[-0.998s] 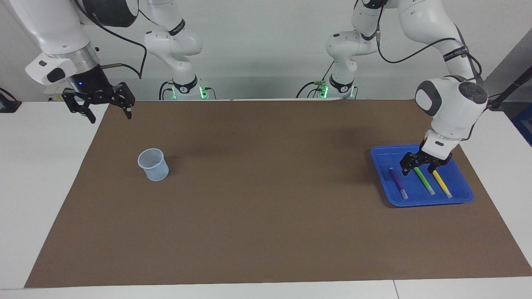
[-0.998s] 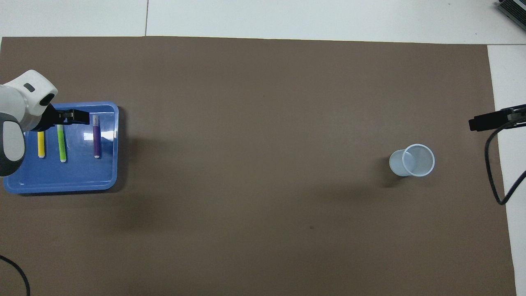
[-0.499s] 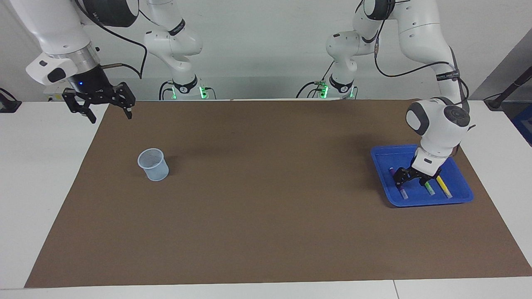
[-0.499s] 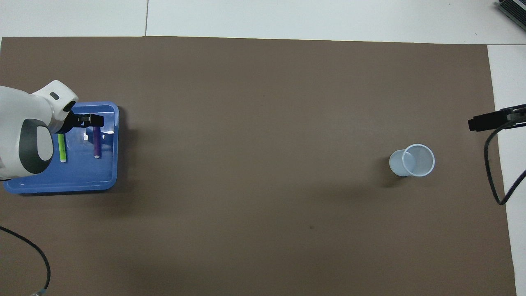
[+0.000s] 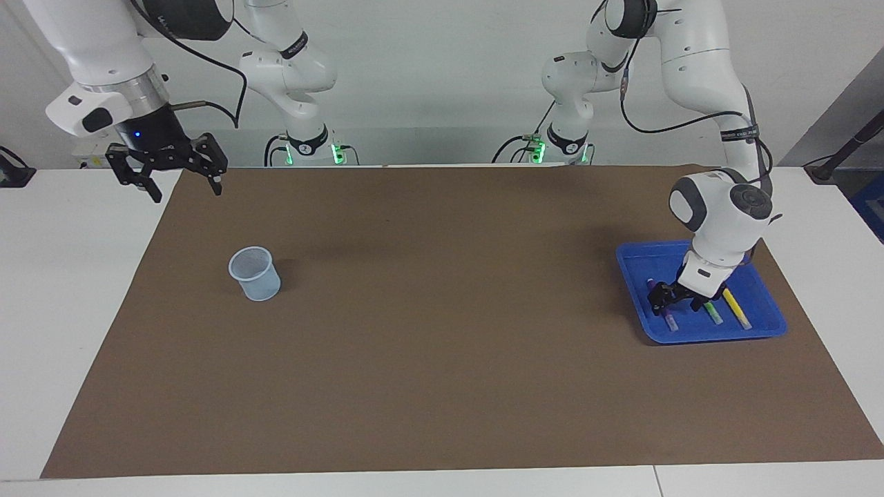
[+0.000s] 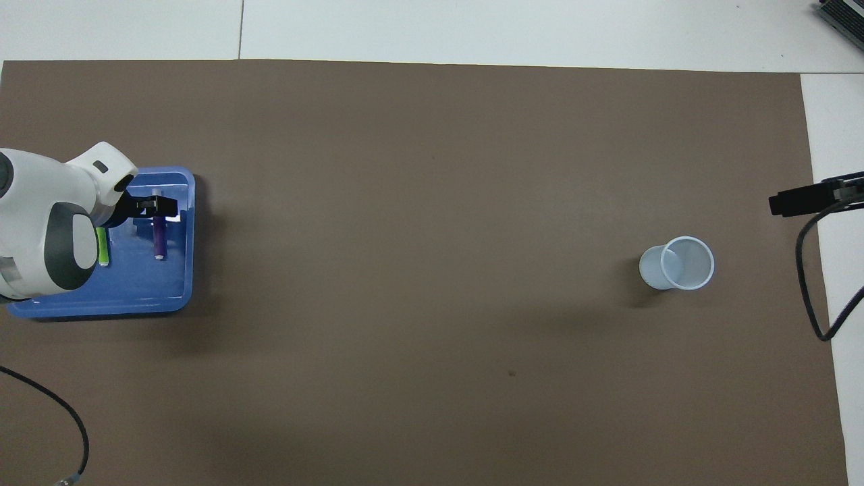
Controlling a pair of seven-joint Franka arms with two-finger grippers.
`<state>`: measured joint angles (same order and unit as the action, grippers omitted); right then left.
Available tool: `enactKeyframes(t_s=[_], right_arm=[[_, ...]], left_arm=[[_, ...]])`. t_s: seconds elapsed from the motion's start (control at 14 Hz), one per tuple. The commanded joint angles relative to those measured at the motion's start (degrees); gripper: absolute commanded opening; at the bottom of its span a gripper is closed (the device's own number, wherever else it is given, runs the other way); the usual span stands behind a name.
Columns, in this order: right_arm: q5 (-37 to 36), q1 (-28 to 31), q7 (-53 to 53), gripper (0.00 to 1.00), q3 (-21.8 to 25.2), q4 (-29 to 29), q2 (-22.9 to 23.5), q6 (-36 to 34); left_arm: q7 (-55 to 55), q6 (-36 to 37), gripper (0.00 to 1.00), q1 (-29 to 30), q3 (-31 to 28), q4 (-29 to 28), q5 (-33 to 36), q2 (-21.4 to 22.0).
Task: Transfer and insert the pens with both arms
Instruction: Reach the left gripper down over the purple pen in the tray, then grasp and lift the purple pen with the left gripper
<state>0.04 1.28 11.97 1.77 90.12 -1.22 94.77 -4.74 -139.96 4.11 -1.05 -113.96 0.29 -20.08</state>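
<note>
Three pens lie side by side in a blue tray (image 5: pixel 718 336) (image 6: pixel 101 307) at the left arm's end of the table: purple pen (image 5: pixel 670 322) (image 6: pixel 158 239), green pen (image 5: pixel 714 317) (image 6: pixel 103 250) and yellow pen (image 5: pixel 736 309). The arm hides the yellow one in the overhead view. My left gripper (image 5: pixel 679 306) (image 6: pixel 156 204) is open and low in the tray, over the purple pen's middle. I cannot tell whether it touches the pen. My right gripper (image 5: pixel 169 172) waits open in the air over the mat's edge at the right arm's end.
A pale blue cup (image 5: pixel 255 274) (image 6: pixel 677 263) stands upright on the brown mat (image 5: pixel 442 345) toward the right arm's end. Two smaller white arms with green lights (image 5: pixel 311 148) stand at the robots' edge of the table. The left arm's black cable (image 6: pixel 67 418) hangs above the mat's near corner.
The left gripper has come down into the tray and shifted from above the green and yellow pens to the purple pen. The right gripper has barely moved.
</note>
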Motion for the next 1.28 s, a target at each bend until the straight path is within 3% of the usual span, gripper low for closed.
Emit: enactKeyframes(t_s=[0.0, 0.07, 0.36, 0.71, 1.0, 1.21], right_arm=[[1.37, 0.56, 1.39, 1.00, -0.10, 1.46, -1.41, 1.12], [1.37, 0.56, 1.57, 1.00, -0.10, 1.46, -1.41, 1.12], [1.37, 0.56, 1.66, 1.00, -0.18, 1.46, -1.41, 1.03], [1.37, 0.30, 1.31, 1.00, -0.45, 1.55, -1.50, 1.03], [1.37, -0.84, 1.31, 1.00, -0.54, 1.72, -1.68, 0.86], [1.37, -0.93, 1.31, 1.00, -0.62, 1.90, -1.77, 0.68]], left_arm=[[-0.10, -2.07, 0.88, 0.46, 0.17, -3.63, 0.67, 1.62], [-0.10, -1.98, 0.83, 0.37, 0.17, -4.07, 0.67, 1.71], [-0.10, -1.63, 0.48, 0.37, 0.17, -4.08, 0.67, 1.97], [-0.18, -1.63, 0.32, 0.29, 0.17, -3.63, 0.76, 1.80], [-0.18, -1.45, 0.00, 0.20, 0.17, -3.46, 0.76, 1.80], [-0.01, -1.28, 0.00, 0.20, 0.17, -3.02, 0.67, 1.80]])
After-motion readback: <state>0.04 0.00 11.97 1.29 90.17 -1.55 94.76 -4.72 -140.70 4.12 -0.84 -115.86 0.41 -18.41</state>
